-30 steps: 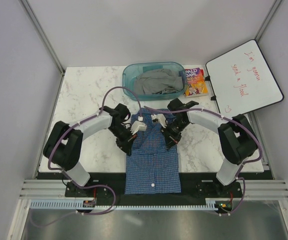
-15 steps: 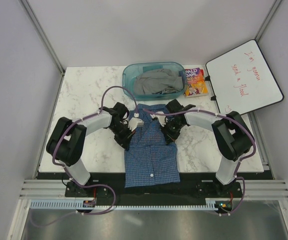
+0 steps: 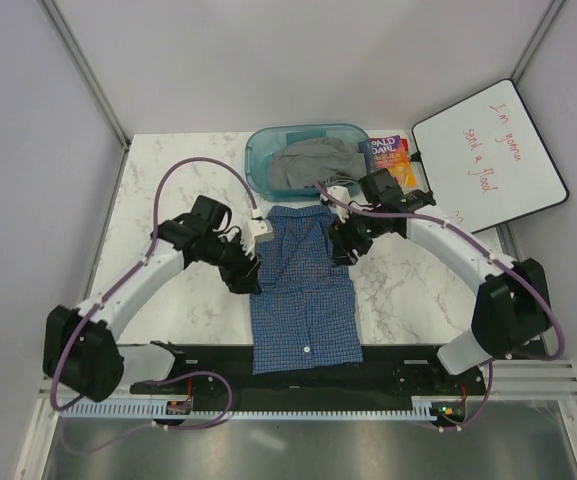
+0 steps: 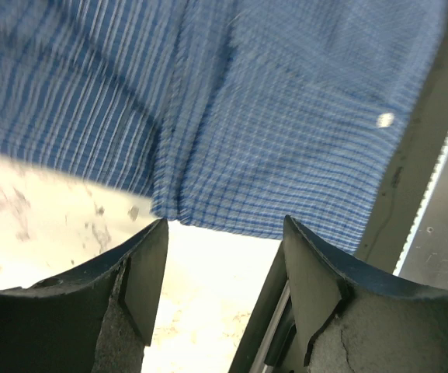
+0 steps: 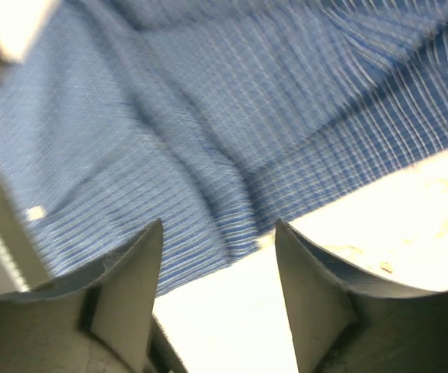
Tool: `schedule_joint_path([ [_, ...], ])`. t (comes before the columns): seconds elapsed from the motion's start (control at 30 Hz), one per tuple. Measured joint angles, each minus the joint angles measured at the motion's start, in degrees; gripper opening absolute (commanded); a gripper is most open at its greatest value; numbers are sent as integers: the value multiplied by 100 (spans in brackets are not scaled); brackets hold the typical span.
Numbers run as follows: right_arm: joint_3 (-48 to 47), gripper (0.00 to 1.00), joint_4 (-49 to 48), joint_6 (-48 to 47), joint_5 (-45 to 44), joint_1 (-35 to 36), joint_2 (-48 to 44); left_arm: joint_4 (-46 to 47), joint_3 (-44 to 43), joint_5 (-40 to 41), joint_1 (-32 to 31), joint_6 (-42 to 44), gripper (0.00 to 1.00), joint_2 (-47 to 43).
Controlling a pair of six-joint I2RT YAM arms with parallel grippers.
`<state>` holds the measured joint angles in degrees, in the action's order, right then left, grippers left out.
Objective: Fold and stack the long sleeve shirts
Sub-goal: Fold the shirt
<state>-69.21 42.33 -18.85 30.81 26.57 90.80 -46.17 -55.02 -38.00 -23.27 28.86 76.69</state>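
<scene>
ok quick read on this one: the blue checked shirt (image 3: 304,300) lies flat in the middle of the marble table (image 3: 168,190), narrowed to a tall strip. Collar (image 3: 301,214) is at the far end just by the teal bin (image 3: 258,165), and the hem at the near end spills onto the black strip (image 3: 388,355) along the table's front edge. So long axis = far-to-near, straight btwn the two arms. Left gripper (image 3: 249,272) sits just beside the shirt's left edge and right gripper (image 3: 343,244) at its right edge. Both are up in the collar half and roughly level w/ each other, so neither arm is really nearer, each has its own side. Both claws are spread w/ nothing in them: the wrist cams show a bare gap btwn the fingers (image 4: 142,272), the cloth edge just past the tips, pale tabletop underneath. Imo the next fold goes across the long axis (hem to collar or the reverse), which means pinching two matching corners. The hem corners are well apart from both claws, back toward the arm bases. Material: thin woven cloth in a fine check, w/ a soft ridge where a layer is doubled over and a small white button (image 4: 385,120) on the front. It's limp, so it'll prob sag or slide if only the top layer gets pinched. Bin is see-thru plastic w/ a crumpled grey garment (image 3: 313,165) in it, can't tell what kind.
</scene>
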Motion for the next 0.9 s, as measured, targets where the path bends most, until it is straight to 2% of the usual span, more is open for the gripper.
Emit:
schedule_joint_path([
  [0.1,74,31,83,42,649,48,-509,-9,9,-188,-334,111,57,-542],
  [0.13,144,29,103,37,782,90,-560,-7,15,-221,-479,125,53,-533],
  [0.23,455,27,210,15,1078,293,-400,7,52,-249,-754,142,50,-35],
  [0.33,772,26,280,2,1224,420,308,118,140,57,-763,138,49,863],
  [0.5,835,26,205,31,1231,361,1368,282,173,468,-697,138,47,1591],
  [0.6,820,30,151,66,1231,284,1622,385,170,588,-590,144,57,1757],
  [0.63,798,32,164,83,1252,249,1637,391,175,605,-542,166,64,1707],
  [0.7,713,36,205,129,1364,168,1593,448,227,656,-492,256,67,1331],
  [0.77,682,39,116,306,1641,109,1370,503,372,890,-629,319,70,540],
  [0.8,691,40,50,411,1762,92,1213,533,442,1075,-868,339,80,-15],
  [0.9,778,39,-378,826,2074,190,490,844,671,1912,-2557,334,81,-1495],
])
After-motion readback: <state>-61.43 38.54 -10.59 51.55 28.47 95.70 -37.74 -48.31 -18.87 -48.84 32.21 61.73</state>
